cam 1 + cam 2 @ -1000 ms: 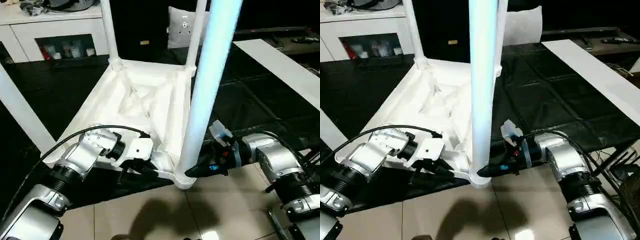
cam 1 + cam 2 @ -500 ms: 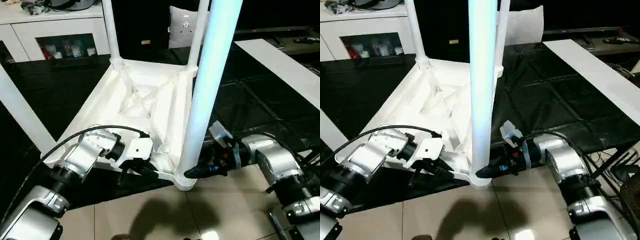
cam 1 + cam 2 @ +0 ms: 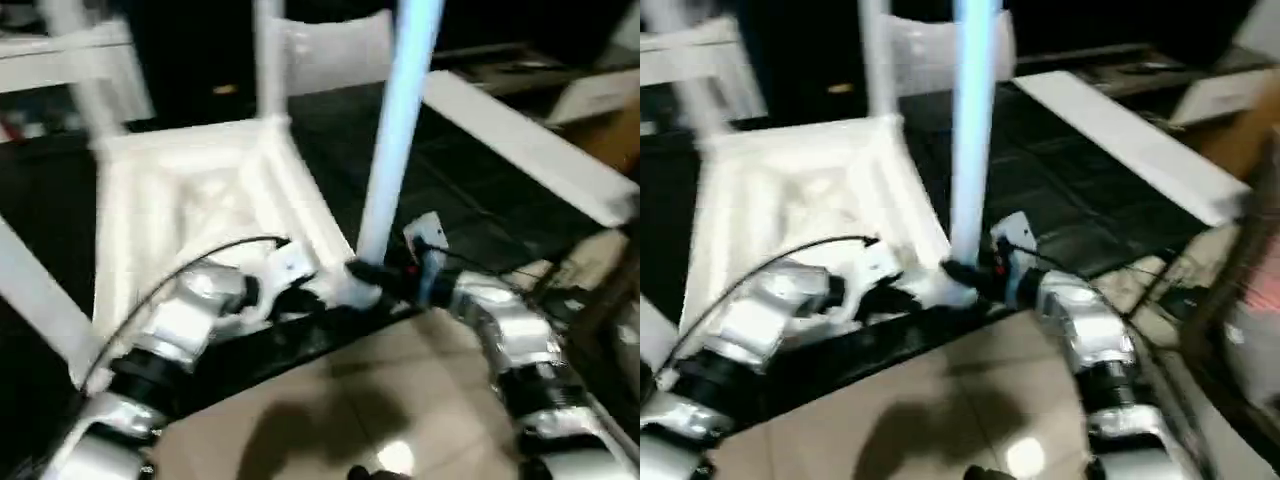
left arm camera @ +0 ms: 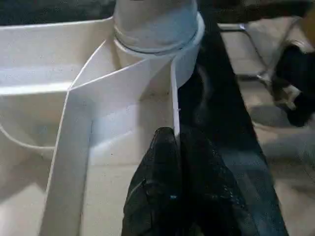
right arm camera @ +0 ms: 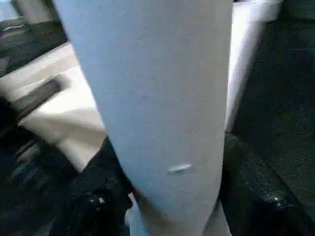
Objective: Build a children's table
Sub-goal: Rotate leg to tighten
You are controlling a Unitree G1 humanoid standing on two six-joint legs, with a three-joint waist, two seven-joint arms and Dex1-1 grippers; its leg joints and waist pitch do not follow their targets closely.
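The children's table (image 3: 190,190) lies upside down on a black mat, its ribbed underside facing up. White legs (image 3: 268,60) rise from its corner sockets. My right gripper (image 3: 365,272) is at the base of the near right leg (image 3: 395,150), its black fingers (image 5: 251,189) pressed on both sides of the leg (image 5: 157,98). My left gripper (image 4: 177,140) is shut, pinching the thin rim wall (image 4: 173,98) just beside that leg's socket (image 4: 157,29). It shows from above as well, as the left gripper (image 3: 305,295).
A long white board (image 3: 520,140) lies across the black mat (image 3: 470,210) at the right. A white cabinet (image 3: 60,50) stands at the back left. Tiled floor (image 3: 330,400) runs along the near edge, between my forearms.
The whole picture has swung and blurred, so the head camera moved. Both grippers stay at the same corner of the table. The right fingers have drawn a little closer around the leg.
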